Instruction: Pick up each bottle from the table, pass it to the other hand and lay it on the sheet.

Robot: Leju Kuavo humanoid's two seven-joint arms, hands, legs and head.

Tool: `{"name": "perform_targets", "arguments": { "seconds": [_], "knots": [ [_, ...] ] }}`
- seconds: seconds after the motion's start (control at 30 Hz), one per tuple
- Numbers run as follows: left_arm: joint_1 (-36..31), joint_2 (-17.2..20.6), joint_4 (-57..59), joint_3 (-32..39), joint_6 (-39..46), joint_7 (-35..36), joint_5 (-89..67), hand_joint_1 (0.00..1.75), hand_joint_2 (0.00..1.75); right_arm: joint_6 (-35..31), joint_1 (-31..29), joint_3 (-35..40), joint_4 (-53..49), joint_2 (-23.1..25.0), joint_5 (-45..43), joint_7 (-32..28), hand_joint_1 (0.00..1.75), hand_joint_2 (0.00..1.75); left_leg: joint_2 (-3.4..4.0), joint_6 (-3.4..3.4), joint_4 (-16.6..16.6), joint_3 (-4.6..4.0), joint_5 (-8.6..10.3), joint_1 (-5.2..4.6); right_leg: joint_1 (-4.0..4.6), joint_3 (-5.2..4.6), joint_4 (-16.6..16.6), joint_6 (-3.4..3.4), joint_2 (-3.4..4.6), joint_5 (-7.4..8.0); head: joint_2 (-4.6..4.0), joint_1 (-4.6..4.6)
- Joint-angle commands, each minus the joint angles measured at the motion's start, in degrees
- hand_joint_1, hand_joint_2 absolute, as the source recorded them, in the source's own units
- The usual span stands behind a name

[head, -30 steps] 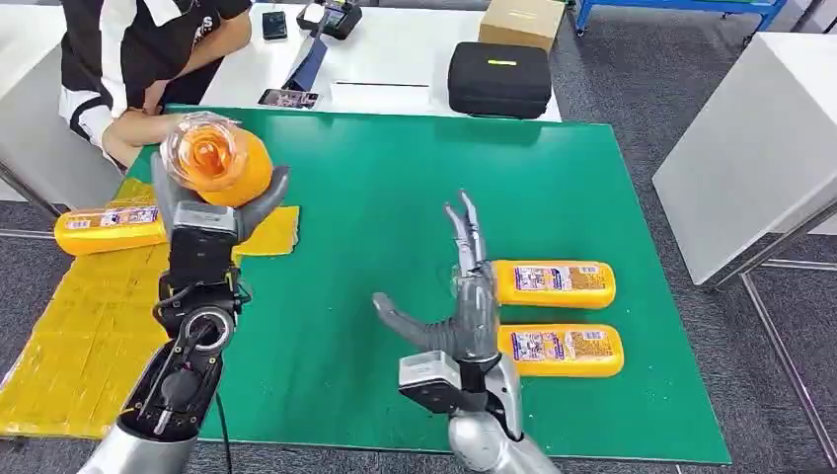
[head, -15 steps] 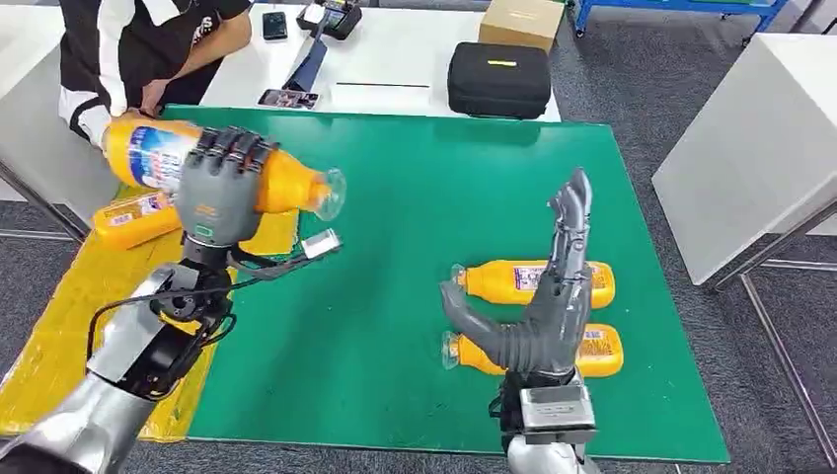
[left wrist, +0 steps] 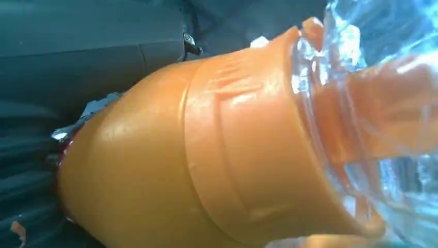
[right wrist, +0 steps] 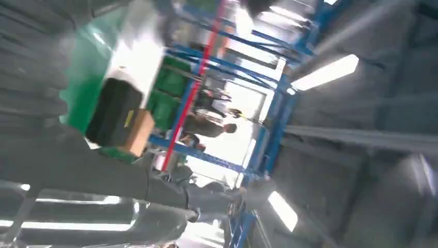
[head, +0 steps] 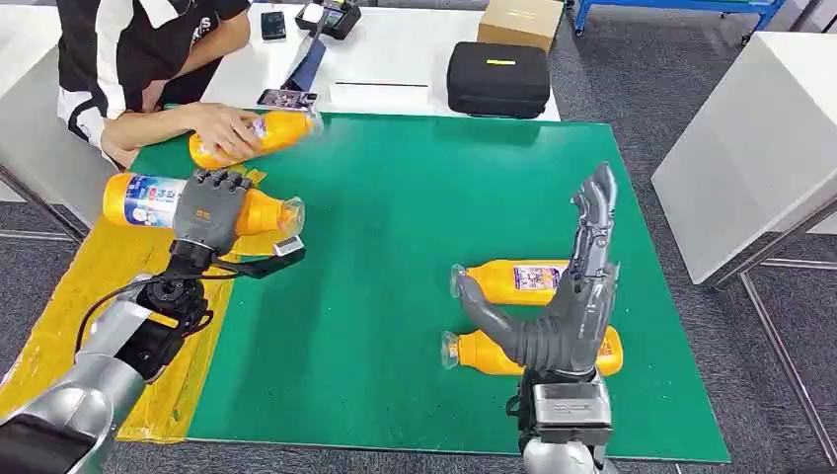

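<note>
Left hand (head: 209, 209) around orange-filled bottle (head: 148, 201)

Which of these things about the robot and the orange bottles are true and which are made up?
1. The left robot hand holds an orange bottle lying sideways. True.
2. The right robot hand is squeezing a bottle. False: it holds nothing, its fingers spread and pointing up.
3. Two bottles lie on the green mat by the right robot hand, one farther from the robot and one nearer. True.
4. A person's hand is on another bottle at the far edge of the mat. True.
5. The black case sits on the yellow sheet. False: it is on the white table behind the mat.
</note>
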Motion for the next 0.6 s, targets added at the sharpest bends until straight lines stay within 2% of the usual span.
{"name": "perform_targets", "arguments": {
  "seconds": [0.03,0.07,0.23,0.27,0.4,0.57,0.6],
  "knots": [
    [-1.49,0.03,11.69,6.2,-3.75,-1.48,1.24,1.75,1.75,9.04,0.28,-1.61,4.57,-2.06,8.88,7.07,0.0,1.75,-0.03,0.05,0.03,0.57,-0.28,0.05,0.09,0.54,0.0,-0.44,0.07,-0.23,0.0,-0.02],
    [-1.2,-0.04,11.69,6.91,-4.78,-1.8,1.72,1.75,1.75,9.81,0.6,-1.97,4.57,-2.07,10.52,7.99,0.0,1.75,-0.04,0.02,-0.02,0.31,-0.14,0.04,0.07,0.31,-0.05,-0.27,0.03,-0.1,0.0,0.0],
    [0.42,0.05,11.8,9.64,-6.47,-4.51,3.85,1.75,1.75,14.21,1.71,-2.95,3.97,-2.52,16.58,11.23,0.0,1.75,-0.1,0.03,-0.01,0.28,-0.16,0.03,0.06,0.31,-0.05,-0.25,0.04,-0.13,0.0,0.0],
    [0.6,-0.1,11.84,10.15,-6.73,-4.51,4.05,0.02,1.75,15.56,1.78,-3.45,3.95,-2.44,18.37,12.68,0.0,1.75,-0.1,0.02,-0.03,0.2,-0.12,0.02,0.04,0.23,-0.05,-0.2,0.03,-0.1,0.0,0.0],
    [0.86,-0.86,12.48,11.58,-9.12,-4.86,5.05,0.0,1.75,18.94,1.99,-5.18,4.79,-2.31,23.01,15.77,0.0,1.75,-0.2,0.04,0.01,0.35,-0.21,0.04,0.07,0.41,-0.03,-0.32,-0.04,-0.21,0.0,0.0],
    [1.46,-1.22,12.11,13.57,-9.27,-6.13,6.91,0.0,1.75,19.62,2.4,-6.56,4.8,-2.66,25.62,16.02,0.0,1.75,-0.17,0.02,-0.02,0.12,-0.08,0.02,0.04,0.15,-0.05,-0.18,-0.04,-0.08,0.0,0.0],
    [1.62,-1.5,11.98,14.41,-9.24,-7.0,7.9,0.0,1.75,19.78,2.63,-7.09,4.69,-3.26,26.48,16.39,0.0,1.75,-0.21,0.04,0.02,0.34,-0.21,0.03,0.06,0.38,0.0,-0.33,-0.05,-0.21,0.0,-0.02]
  ]
}}
